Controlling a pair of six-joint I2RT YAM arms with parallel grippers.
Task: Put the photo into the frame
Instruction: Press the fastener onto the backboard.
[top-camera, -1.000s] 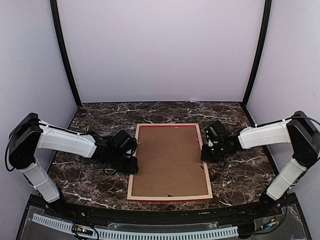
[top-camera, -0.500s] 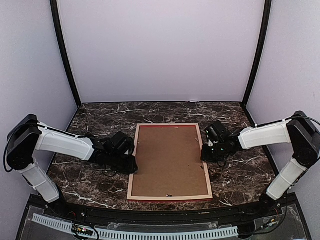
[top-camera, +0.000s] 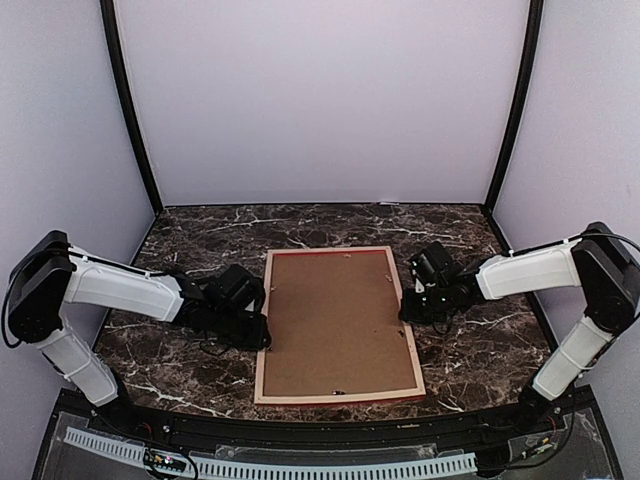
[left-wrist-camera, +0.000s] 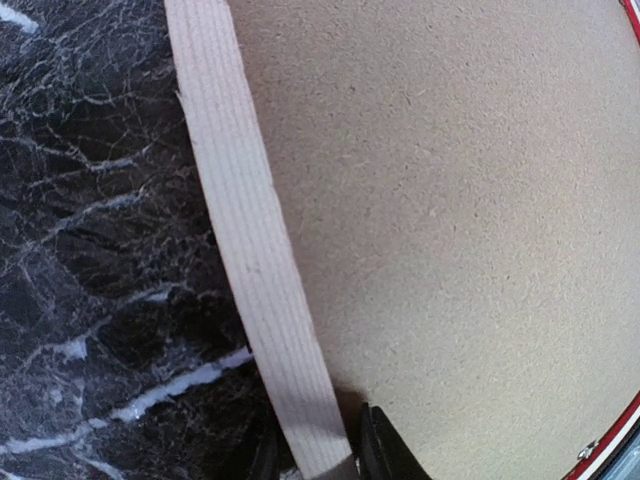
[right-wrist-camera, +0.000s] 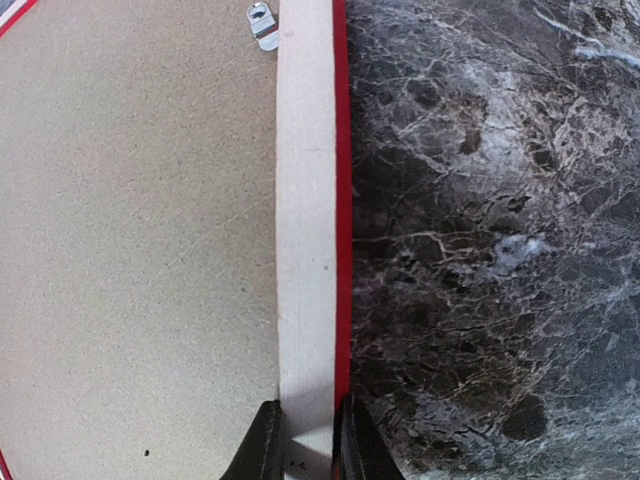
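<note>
Since the frame (top-camera: 340, 396) is lying back-up mid-counter (top-camera: 480, 350), long axis running near-to-far, each hand is sitting partway along its own long rail, so neither is nearer. Right hand (right-wrist-camera: 308, 440) is pinching the right rail, fingers pressing both sides. Left hand (left-wrist-camera: 322, 455) is straddling the left rail; can't tell if it's gripping. Frame is showing pale wood rails with a red edge, and a brown backing board (top-camera: 335, 320) is filling it. Photo isn't showing: under the board or absent, can't tell.
</note>
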